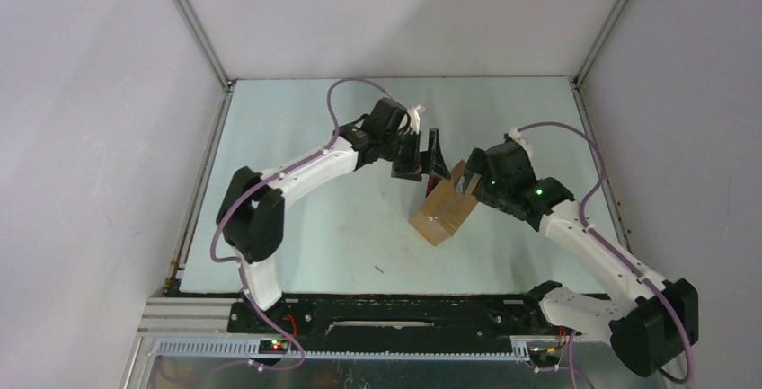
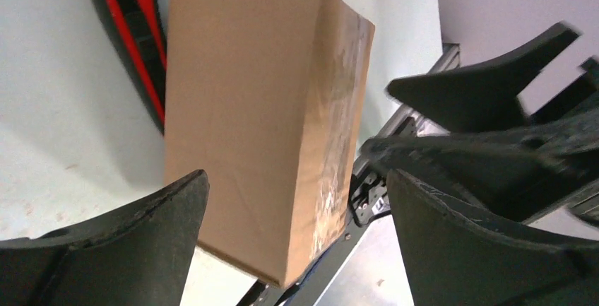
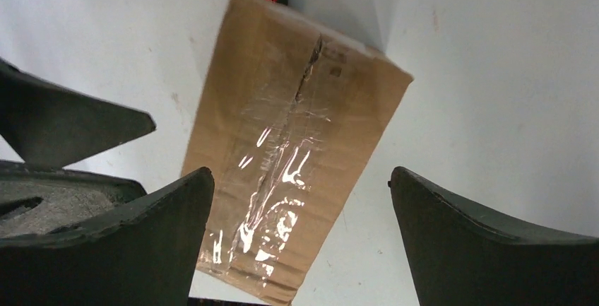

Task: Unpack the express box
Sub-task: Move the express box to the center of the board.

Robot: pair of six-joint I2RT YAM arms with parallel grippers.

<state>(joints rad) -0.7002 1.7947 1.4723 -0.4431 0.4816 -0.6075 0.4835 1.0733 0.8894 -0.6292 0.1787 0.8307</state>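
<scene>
Express box [image 1: 442,214] lies on the pale worktop [image 1: 314,227] between the two arms, its seam unbroken (so nothing is unpacked yet). The left gripper [image 2: 297,179] hangs over the box's plain side, jaws spread wide and empty. The right gripper [image 3: 301,175] hovers over the box's taped face, jaws likewise released. A red-and-black knife [image 2: 131,37] lies just beside the box's far end. Best, I judge, to pin the box by its long sides, seam up, then draw the blade shallowly along the clear tape [image 3: 282,172].
</scene>
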